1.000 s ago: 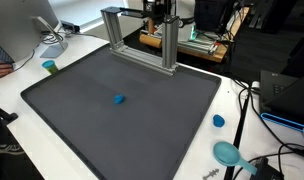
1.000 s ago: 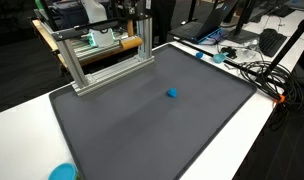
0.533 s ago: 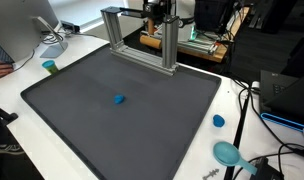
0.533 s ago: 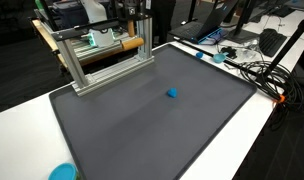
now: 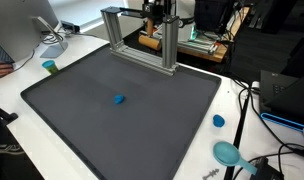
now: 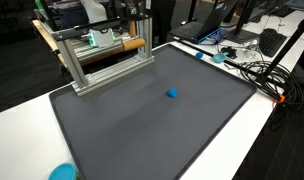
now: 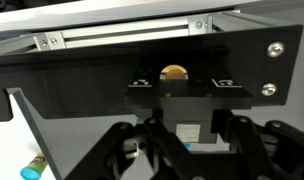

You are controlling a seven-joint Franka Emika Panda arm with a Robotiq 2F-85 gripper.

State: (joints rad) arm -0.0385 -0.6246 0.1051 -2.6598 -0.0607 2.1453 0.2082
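My gripper (image 5: 158,14) hangs high at the back of the table, above the aluminium frame (image 5: 142,45), which also stands at the back in an exterior view (image 6: 107,60). A wooden rod (image 6: 122,44) hangs by that frame. In the wrist view the dark fingers (image 7: 132,150) fill the bottom, facing a black panel (image 7: 252,70) with a round wooden end (image 7: 173,72) between two black clips. I cannot make out how the jaws stand, but a dark block with a pale label shows between them. A small blue object (image 5: 119,99) lies far off on the black mat (image 5: 82,120), also seen in an exterior view (image 6: 172,93).
A teal cup (image 5: 50,67) stands by a monitor (image 5: 22,30). A blue cap (image 5: 219,121) and a teal bowl (image 5: 228,152) sit on the white table beside cables (image 5: 254,100). Benches with equipment stand behind the frame.
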